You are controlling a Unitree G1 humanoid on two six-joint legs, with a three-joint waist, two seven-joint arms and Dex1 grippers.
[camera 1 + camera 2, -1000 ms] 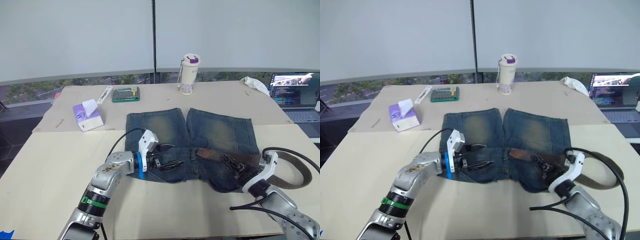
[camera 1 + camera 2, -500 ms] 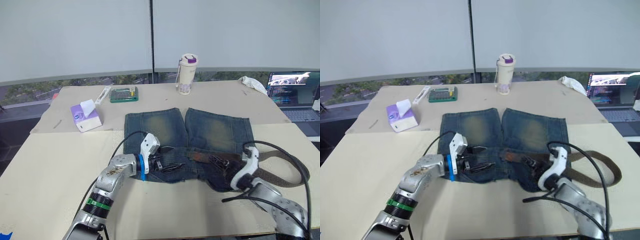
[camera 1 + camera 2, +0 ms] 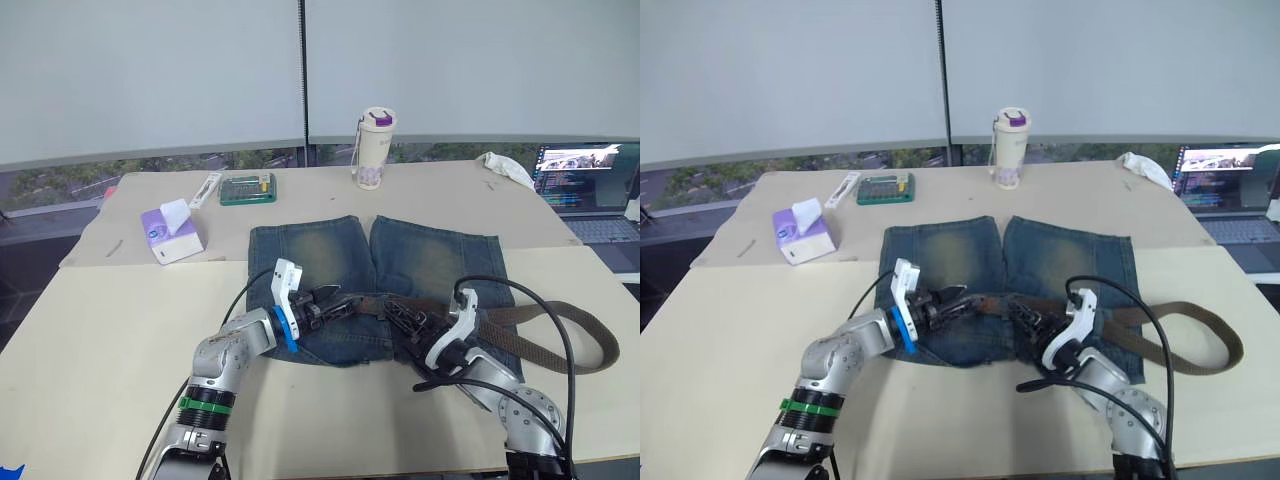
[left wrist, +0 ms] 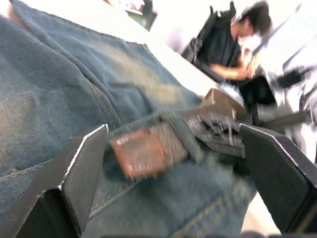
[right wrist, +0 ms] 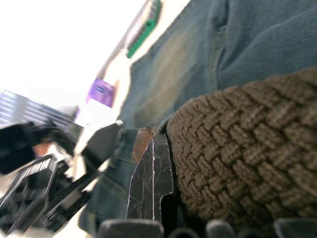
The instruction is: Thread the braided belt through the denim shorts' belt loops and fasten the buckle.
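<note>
The denim shorts [image 3: 385,285] are lying flat on the table [image 3: 100,330], with the waistband towards the robot and faded yellowish patches on both legs. The braided belt [image 3: 560,335] is running along the waistband and is making a wide loop on the table at the robot's right.

The left wrist view is showing the brown leather tip [image 4: 148,151] of the belt coming out under a belt loop [image 4: 183,134], between the spread fingers of the left gripper [image 3: 335,303], which are not holding anything. The right wrist view is showing the woven texture of the strap, pressed against one finger [image 5: 153,186] of the right gripper [image 3: 408,318], which is gripping the belt.
</note>
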